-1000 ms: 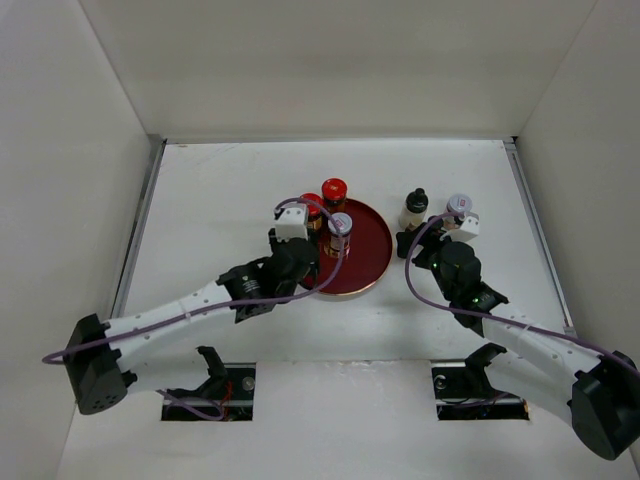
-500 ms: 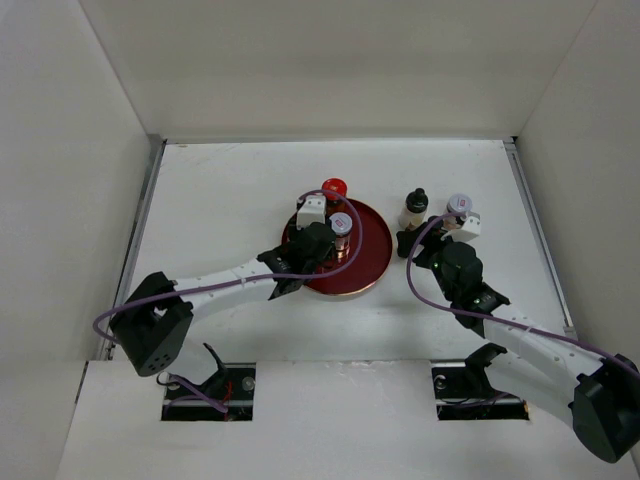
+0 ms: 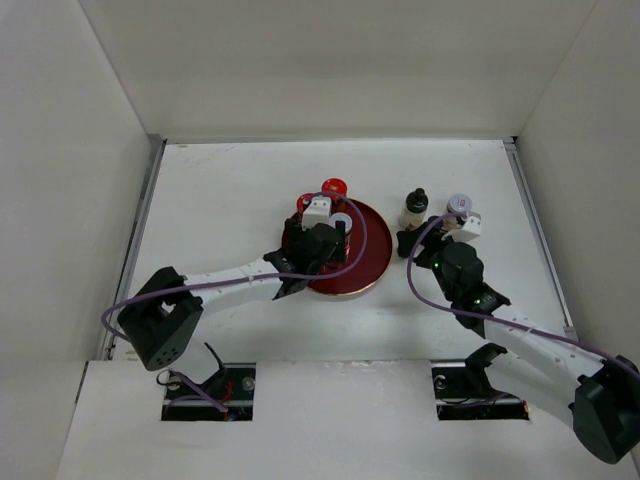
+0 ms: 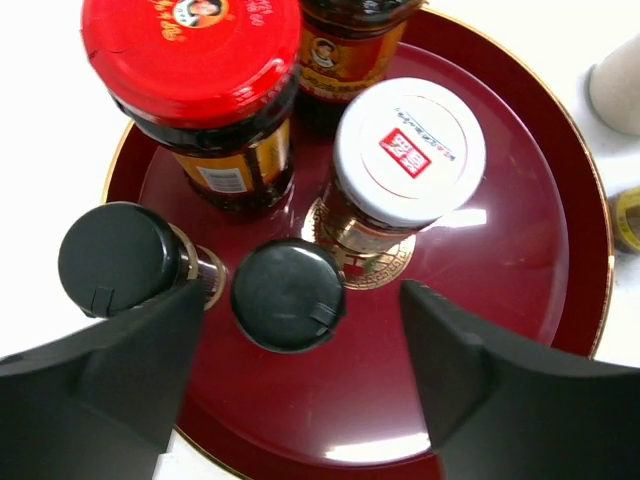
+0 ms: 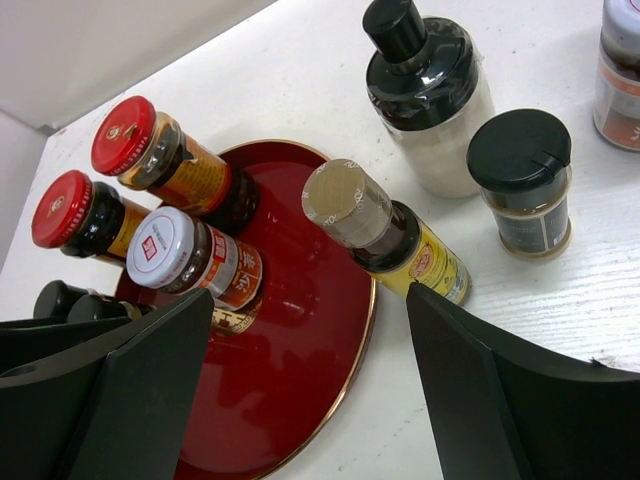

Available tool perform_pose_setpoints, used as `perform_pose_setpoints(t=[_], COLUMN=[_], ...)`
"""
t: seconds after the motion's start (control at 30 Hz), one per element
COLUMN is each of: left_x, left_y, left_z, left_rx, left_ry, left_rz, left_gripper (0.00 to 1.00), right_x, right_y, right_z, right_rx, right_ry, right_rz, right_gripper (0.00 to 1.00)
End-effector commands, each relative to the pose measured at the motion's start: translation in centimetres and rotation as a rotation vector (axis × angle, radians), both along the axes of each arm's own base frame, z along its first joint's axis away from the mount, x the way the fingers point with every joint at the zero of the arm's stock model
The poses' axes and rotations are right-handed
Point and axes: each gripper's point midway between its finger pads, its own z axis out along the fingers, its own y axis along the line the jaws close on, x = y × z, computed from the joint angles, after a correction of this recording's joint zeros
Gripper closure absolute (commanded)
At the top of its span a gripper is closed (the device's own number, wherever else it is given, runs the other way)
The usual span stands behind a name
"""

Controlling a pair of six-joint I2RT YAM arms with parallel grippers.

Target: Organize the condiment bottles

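Inside the round red tray [image 4: 520, 260] stand a red-capped jar [image 4: 190, 60], a second red-capped jar [image 5: 122, 135], a white-capped jar [image 4: 410, 150] and two small black-capped bottles [image 4: 120, 258]. One of these black-capped bottles [image 4: 288, 293] stands upright between the fingertips of my left gripper [image 4: 303, 312], which is open and clear of it. My right gripper [image 5: 310, 300] hangs open over the tray's right rim, holding nothing. A yellow-labelled bottle [image 5: 345, 203] stands just off that rim. A pale bottle with a black cap [image 5: 425, 90] and a small black-capped jar [image 5: 520, 175] stand on the table beyond it.
A white-capped bottle [image 3: 458, 205] stands at the far right of the group, next to the right wrist. White walls [image 3: 70, 200] close the table in on the left, back and right. Both arm bases sit at the near edge.
My left gripper came from the tray's left edge to over the tray, then opened, leaving the small black-capped bottle standing there. The right arm has not moved.
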Motion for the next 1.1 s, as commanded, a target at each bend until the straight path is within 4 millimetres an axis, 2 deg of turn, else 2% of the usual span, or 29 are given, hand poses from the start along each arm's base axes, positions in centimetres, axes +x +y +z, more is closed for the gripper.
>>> perform_pose_setpoints(t=[0.0,0.1,0.3,0.5,0.57,0.63,0.67,0.7,0.83,0.87,0.97,1.07], left_x=[0.3,0.0,-0.3,-0.9,-1.3,-1.7,-1.8,-2.0,-2.9,-3.2,-3.6,-3.7], left_y=[-1.0,-0.7,0.4,2.0,3.0,4.9,5.7,6.8,11.9,12.9,15.9,17.9], left_z=[3.8,5.9,10.7,15.3,16.5,17.4,17.4,17.2,14.3,13.2,10.0,7.5], left_rx=[-0.090,-0.127,-0.196,-0.285,-0.323,-0.356,-0.365,-0.379,-0.449,-0.462,-0.467,-0.490], left_ry=[-0.080,-0.118,-0.214,-0.337,-0.374,-0.417,-0.428,-0.442,-0.468,-0.467,-0.461,-0.449], left_rz=[-0.013,-0.007,0.007,0.011,0.023,0.057,0.075,0.104,0.255,0.291,0.379,0.439], left_gripper=[0.17,0.09,0.00,0.00,0.00,0.00,0.01,0.08,0.51,0.57,0.62,0.60], right_x=[0.4,0.2,0.0,0.1,0.4,0.6,0.7,0.8,1.0,1.0,1.3,1.8], right_y=[0.8,0.6,0.3,-0.2,-0.4,-0.4,-0.4,-0.5,-1.0,-1.2,-1.8,-1.7], right_z=[3.9,4.3,4.7,4.9,4.6,4.5,4.5,4.5,5.2,5.2,4.8,4.7], right_rx=[0.058,0.063,0.071,0.045,0.025,0.001,-0.010,-0.027,-0.099,-0.115,-0.175,-0.228], right_ry=[-0.105,-0.116,-0.129,-0.126,-0.115,-0.104,-0.100,-0.094,-0.089,-0.079,-0.035,0.009], right_rz=[0.016,0.013,0.007,-0.008,-0.019,-0.024,-0.024,-0.029,-0.066,-0.076,-0.109,-0.103], right_gripper=[0.15,0.15,0.18,0.24,0.28,0.36,0.39,0.42,0.51,0.51,0.47,0.33])
